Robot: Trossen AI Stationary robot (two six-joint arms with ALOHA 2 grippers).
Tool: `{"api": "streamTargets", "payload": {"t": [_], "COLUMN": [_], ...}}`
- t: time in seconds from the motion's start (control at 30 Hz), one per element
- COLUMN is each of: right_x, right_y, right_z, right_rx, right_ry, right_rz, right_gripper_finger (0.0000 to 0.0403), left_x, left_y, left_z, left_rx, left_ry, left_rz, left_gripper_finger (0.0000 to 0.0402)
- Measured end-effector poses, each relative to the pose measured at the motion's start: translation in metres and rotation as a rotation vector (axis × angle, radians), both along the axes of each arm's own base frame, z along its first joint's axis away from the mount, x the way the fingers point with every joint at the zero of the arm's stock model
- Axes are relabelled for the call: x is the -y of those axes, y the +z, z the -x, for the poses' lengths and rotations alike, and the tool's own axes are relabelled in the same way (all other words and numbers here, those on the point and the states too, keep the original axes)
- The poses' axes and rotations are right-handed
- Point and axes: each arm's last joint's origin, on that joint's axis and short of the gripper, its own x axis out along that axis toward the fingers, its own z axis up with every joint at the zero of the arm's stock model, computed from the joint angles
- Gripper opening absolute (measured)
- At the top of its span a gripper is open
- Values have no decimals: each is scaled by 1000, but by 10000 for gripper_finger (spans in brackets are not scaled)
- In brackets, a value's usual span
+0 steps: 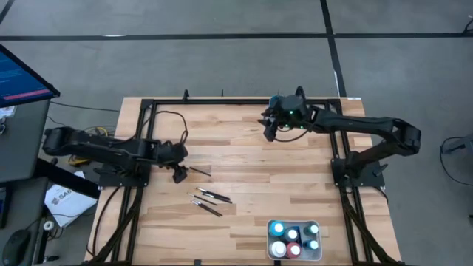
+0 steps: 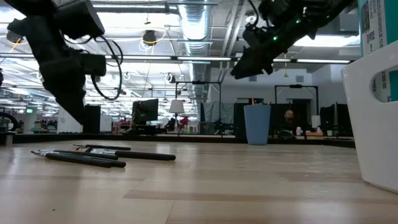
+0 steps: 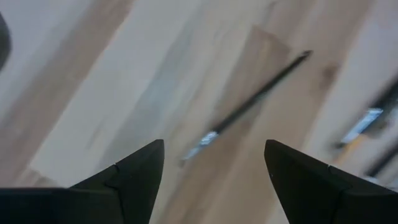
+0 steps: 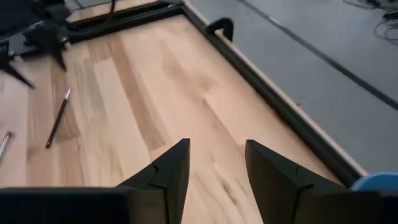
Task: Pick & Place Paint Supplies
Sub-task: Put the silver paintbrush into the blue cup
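My left gripper (image 1: 179,174) hangs with fingers spread just above a lone paintbrush (image 1: 198,171) on the table (image 1: 244,159), holding nothing. More paintbrushes (image 1: 210,201) lie scattered nearby toward the front. The paint bottles (image 1: 293,240) stand in the white tray (image 1: 318,255) at the front edge. My right gripper (image 1: 269,133) hovers parted and empty, near the blue cup (image 2: 257,124).

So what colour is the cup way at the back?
Blue. The cup shows best in the low view, standing upright on the table's far side.

Dark paintbrushes (image 1: 211,196), pale wood table (image 1: 244,155)
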Motion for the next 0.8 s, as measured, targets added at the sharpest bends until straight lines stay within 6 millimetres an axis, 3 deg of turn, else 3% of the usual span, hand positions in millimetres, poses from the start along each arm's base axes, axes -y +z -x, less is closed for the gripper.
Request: {"api": "streamTargets", "payload": {"t": [0.17,0.53,0.67,0.8], "right_x": [-5,-15,-20,-26], "right_y": [-11,-11,-11,-11], "right_z": [-8,-13,-15,-17], "right_rx": [-23,-10,-10,-8], "right_ry": [11,39,55,74], "right_rz": [-33,-54,-54,-60], "right_gripper_finger": [135,132,133,134], "left_x": [-3,-2,1,0], "left_y": [-10,-43,-46,-45], "left_z": [-4,-9,-10,-13], "left_rx": [-71,-183,-159,-126], "left_ry": [38,62,53,61], "left_rz": [-60,26,25,28], "left_gripper_finger": [269,263,223,154]}}
